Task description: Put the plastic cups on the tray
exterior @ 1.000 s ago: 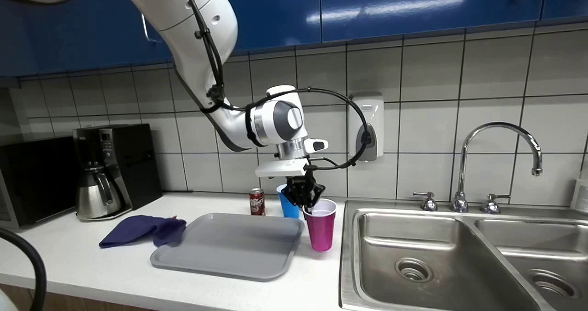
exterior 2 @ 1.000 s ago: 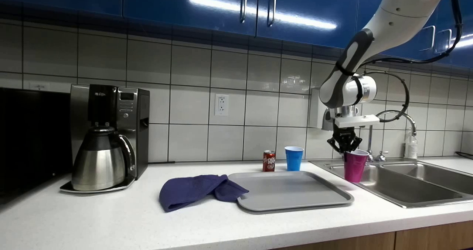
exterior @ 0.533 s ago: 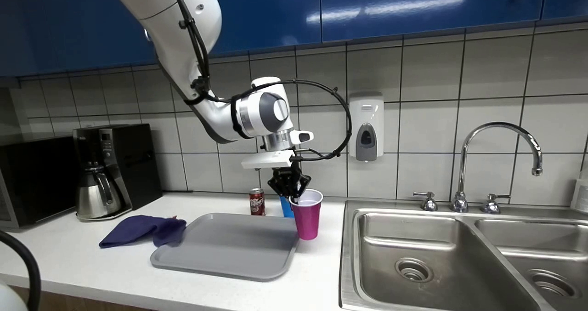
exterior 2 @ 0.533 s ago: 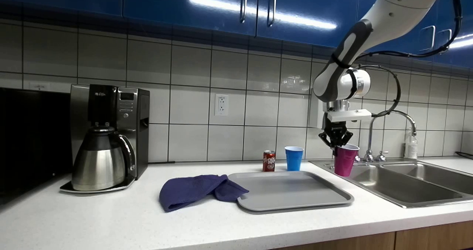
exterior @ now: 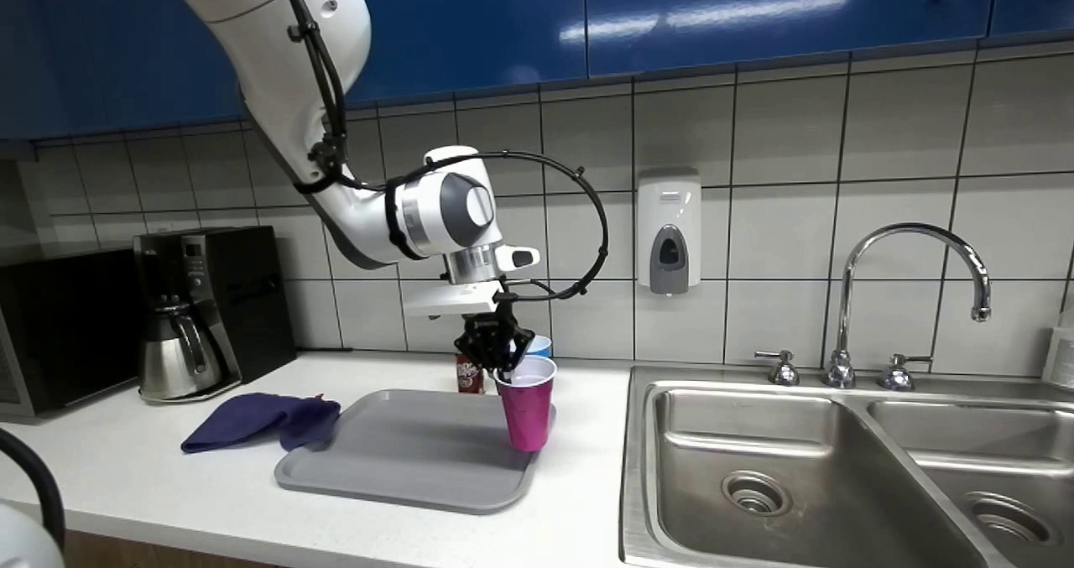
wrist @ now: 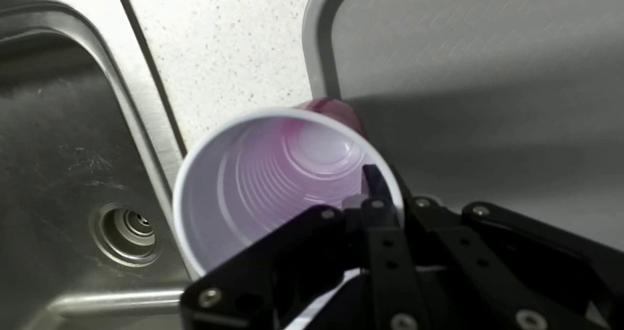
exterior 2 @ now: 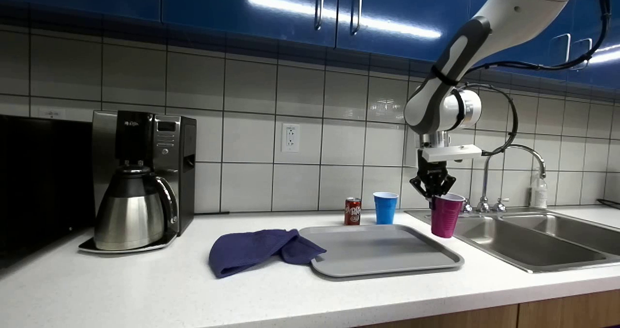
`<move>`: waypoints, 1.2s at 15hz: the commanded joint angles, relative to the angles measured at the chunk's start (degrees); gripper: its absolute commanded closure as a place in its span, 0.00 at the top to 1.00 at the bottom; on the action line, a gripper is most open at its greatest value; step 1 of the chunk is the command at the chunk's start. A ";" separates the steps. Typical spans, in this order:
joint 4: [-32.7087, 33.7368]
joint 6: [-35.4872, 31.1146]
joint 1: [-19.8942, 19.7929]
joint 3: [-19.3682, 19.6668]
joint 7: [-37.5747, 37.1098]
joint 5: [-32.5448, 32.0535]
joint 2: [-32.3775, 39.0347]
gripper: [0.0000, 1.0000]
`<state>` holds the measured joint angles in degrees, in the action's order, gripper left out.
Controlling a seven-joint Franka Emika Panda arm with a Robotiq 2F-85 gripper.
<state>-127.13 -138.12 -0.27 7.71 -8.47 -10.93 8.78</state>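
My gripper (exterior: 503,373) is shut on the rim of a magenta plastic cup (exterior: 527,413), one finger inside and one outside, as the wrist view shows at the fingertips (wrist: 387,184). The cup (exterior 2: 445,221) hangs slightly tilted, its mouth up; its inside (wrist: 253,188) is white. Its base is over or beside the sink-side edge of the grey tray (exterior: 403,450); I cannot tell if it touches. The tray (exterior 2: 382,255) bears no cup away from that edge. A blue plastic cup (exterior 2: 385,208) stands upright behind the tray, mostly hidden in an exterior view (exterior: 539,346).
A red soda can (exterior 2: 352,211) stands beside the blue cup. A purple cloth (exterior 2: 266,250) lies against the tray's end and partly over its edge. A steel sink (exterior: 755,434) with a tap (exterior: 847,299) is on one side, a coffee maker (exterior 2: 131,207) on the other.
My gripper has carried the magenta cup leftward in both exterior views, up a little and then down again, from beside the sink to the tray's edge. The grip stays shut.
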 commanded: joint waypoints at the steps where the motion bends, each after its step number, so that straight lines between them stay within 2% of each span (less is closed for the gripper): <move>1: -4.66 0.32 0.47 -1.56 -2.43 -2.13 -4.61 0.01; 9: -9.39 -0.97 0.85 -4.06 -3.43 -2.39 -7.03 0.01; 18: -9.11 -1.69 1.29 -4.99 -7.42 -5.95 -5.09 0.01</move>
<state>-135.92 -139.02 0.92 3.22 -12.67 -13.93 3.89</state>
